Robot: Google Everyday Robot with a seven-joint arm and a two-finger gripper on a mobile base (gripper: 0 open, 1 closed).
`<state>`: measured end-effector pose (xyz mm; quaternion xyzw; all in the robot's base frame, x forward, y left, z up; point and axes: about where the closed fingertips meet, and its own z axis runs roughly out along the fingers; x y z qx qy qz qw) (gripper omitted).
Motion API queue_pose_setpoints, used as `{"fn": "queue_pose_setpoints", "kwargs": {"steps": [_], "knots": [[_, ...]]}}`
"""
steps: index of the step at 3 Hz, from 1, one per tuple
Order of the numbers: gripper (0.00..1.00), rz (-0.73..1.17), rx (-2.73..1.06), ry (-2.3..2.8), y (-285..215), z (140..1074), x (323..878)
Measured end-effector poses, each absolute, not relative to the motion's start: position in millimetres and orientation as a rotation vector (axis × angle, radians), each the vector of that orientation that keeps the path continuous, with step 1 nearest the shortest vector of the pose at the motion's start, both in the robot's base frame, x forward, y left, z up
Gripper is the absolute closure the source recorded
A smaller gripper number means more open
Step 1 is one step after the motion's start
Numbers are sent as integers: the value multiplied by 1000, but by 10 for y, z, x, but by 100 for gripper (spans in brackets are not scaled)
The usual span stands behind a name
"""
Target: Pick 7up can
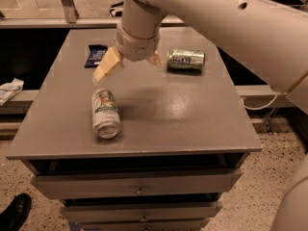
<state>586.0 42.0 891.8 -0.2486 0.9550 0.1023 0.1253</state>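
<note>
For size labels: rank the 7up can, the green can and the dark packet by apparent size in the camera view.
1. 7up can, but it lies nearest, so unsure.
2. green can.
3. dark packet, smallest.
The gripper hovers open between dark packet and green can.

Your tool (128, 67) hangs over the bench (192, 119) behind the 7up can (105, 113), fingers spread; its far finger (155, 59) is mostly hidden by the wrist (137, 32); the arm (231, 23) runs off the top and right edges; the packet (95, 56) is partly covered; the 7up can's print is too blurred to read.
</note>
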Motion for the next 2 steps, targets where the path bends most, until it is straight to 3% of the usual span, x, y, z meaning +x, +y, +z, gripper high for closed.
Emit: {"fn": "queue_pose_setpoints", "kwargs": {"steps": [2], "knots": [[0,265,-375,2921,693,8793,5653]]}}
